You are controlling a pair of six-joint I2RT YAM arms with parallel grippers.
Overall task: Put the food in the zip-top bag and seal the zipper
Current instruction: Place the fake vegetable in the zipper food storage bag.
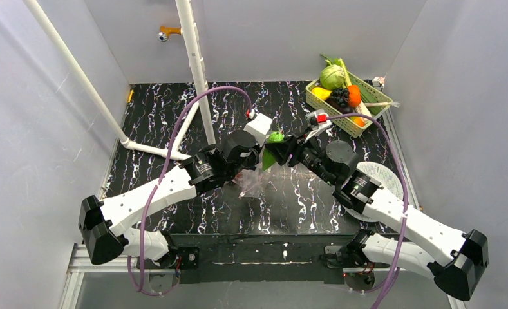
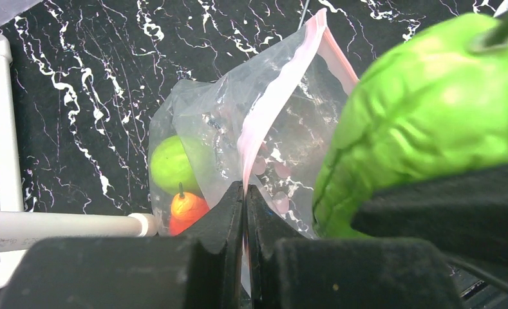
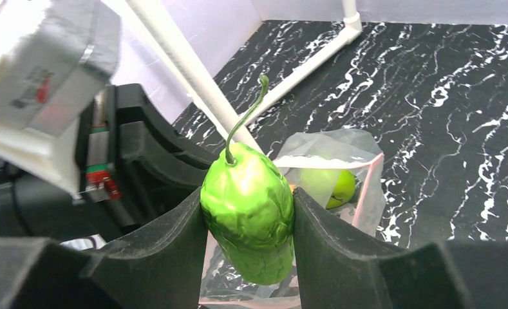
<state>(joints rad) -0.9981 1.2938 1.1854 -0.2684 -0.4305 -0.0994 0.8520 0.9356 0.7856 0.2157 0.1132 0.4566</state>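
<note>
The clear dotted zip-top bag (image 2: 264,129) hangs open at the table's middle (image 1: 254,183). My left gripper (image 2: 245,193) is shut on the bag's pink zipper strip (image 2: 283,90) and holds one mouth edge up. Inside the bag lie a round green fruit (image 2: 172,164) and a small orange piece (image 2: 187,207). My right gripper (image 3: 248,222) is shut on a wrinkled bright green toy fruit with a curved stem (image 3: 248,215), held just above the bag's mouth (image 3: 331,167). That fruit shows large in the left wrist view (image 2: 425,109) and between the arms (image 1: 275,137).
A green basket (image 1: 320,103) at the back right holds a cabbage head (image 1: 332,76), dark grapes (image 1: 340,96), orange and yellow pieces. A white round mesh disc (image 1: 383,177) lies under the right arm. White pipes (image 1: 196,64) cross the back left.
</note>
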